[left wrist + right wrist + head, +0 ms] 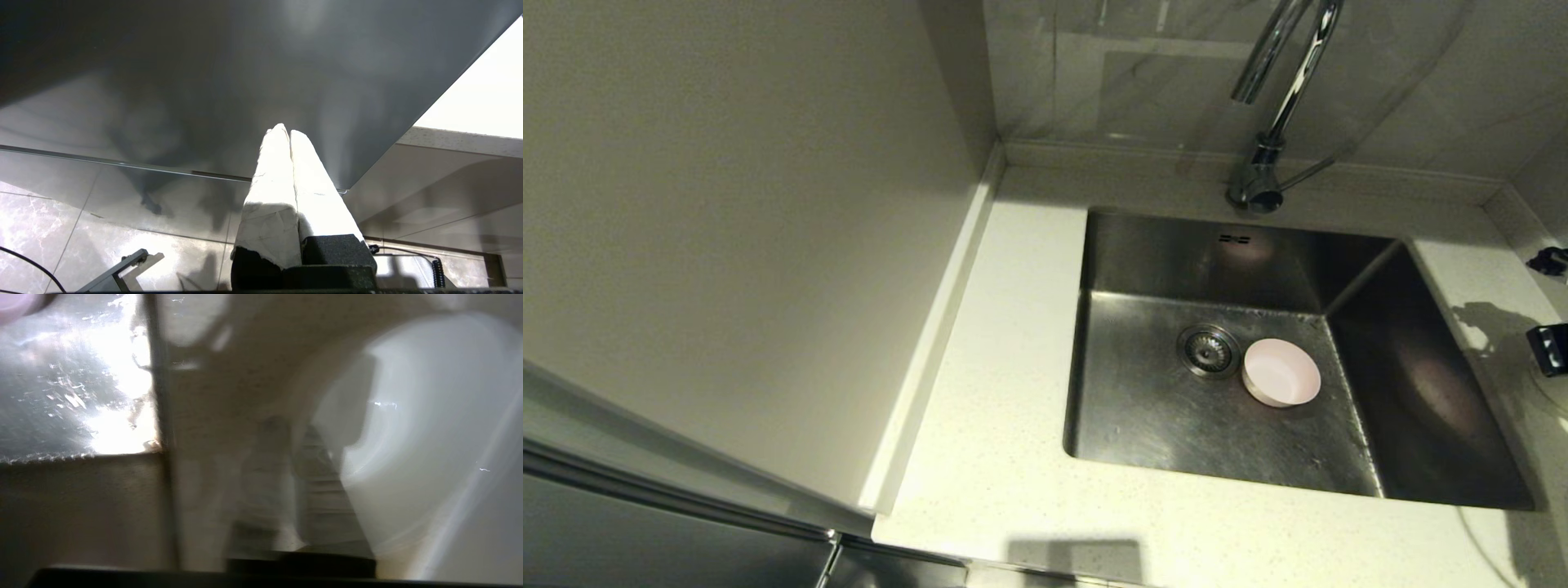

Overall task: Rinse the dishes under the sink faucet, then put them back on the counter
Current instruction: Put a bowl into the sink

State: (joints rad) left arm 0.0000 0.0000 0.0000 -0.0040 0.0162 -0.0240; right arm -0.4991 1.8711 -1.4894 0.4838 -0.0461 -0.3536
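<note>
L gripper (289, 130) sits parked low, out of the head view, in front of a dark cabinet front (204, 81) w/ tiled floor (81, 237) under it. Its white-wrapped fingers (271, 179) are pressed together along their length, closed, nothing between them.

In the head view, far left is a plain pale wall panel (727, 204). Next to it the table (996, 408), cream-white w/ fine speckles, runs along the front and left of the sink (1143, 408). The sink is a steel basin w/ a wet-looking floor and two small overflow slots on the back wall. The round drain strainer (1209, 349) lies about mid-floor. The pink bowl (1281, 372) stands upright in the sink, just right of the strainer, rim nearly touching it, looks empty. The faucet (1278, 98) stands behind the sink on the table's back strip, base right of centre, gooseneck arching over the basin, spout well above and behind the pink bowl. No water seen running.

R gripper (292, 426) shows in its own wrist view, blurred, and partly at the far right edge of the head view. It's over the table strip right of the sink, sink edge just beside it. Fingers (265, 469) are closed on the rim of the white bowl (416, 437), one outside the wall, the other inside. Can't tell if the bowl rests on the table or is off it. Yellow bowl isn't seen.
</note>
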